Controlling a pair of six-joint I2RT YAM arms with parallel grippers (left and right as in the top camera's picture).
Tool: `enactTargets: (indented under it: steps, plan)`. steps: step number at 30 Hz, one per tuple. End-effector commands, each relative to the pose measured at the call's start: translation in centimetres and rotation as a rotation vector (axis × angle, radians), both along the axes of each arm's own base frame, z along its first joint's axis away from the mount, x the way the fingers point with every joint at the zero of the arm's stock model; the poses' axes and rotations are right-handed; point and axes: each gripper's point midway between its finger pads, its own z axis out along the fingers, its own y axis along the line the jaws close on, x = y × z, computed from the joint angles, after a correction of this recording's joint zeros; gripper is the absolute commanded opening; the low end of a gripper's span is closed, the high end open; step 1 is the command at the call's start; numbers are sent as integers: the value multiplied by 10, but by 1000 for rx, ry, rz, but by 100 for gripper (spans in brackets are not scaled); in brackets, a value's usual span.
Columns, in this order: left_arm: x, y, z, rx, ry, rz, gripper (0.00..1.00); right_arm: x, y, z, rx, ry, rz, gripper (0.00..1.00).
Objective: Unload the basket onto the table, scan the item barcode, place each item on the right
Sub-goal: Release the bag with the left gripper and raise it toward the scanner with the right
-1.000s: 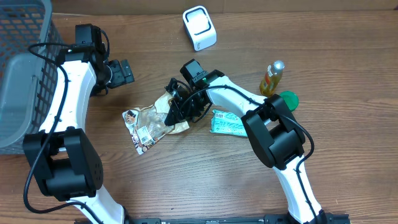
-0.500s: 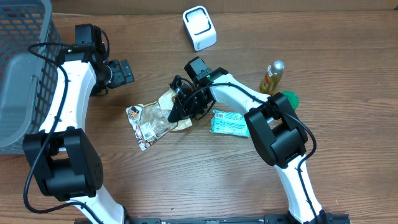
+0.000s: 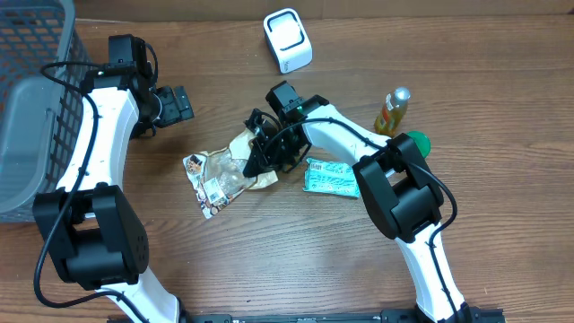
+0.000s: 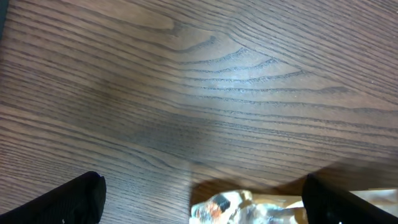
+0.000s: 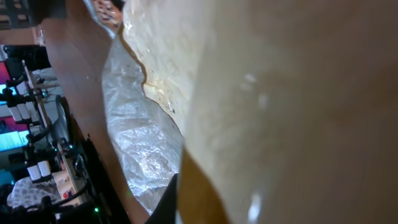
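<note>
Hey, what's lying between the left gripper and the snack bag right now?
Nothing: only bare wooden table separates the left gripper from the snack bag. The overhead view shows it, and the left wrist view agrees.

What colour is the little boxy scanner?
White. The small boxy plastic scanner shows best in the overhead view.

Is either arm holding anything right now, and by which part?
The right gripper is shut on the snack bag, pinching its crumpled tan end. The left gripper is open and empty.
</note>
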Motion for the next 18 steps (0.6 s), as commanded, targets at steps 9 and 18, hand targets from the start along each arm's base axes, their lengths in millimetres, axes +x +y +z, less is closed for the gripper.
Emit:
enactTargets:
  steps: [9,18]
  plan:
    - [4,2,5,18,-15,-8,99,39,10,104,113,-230,37,4]
    - [4,2,5,18,-16,-8,99,74,-14,114,-55,-587,111,4]
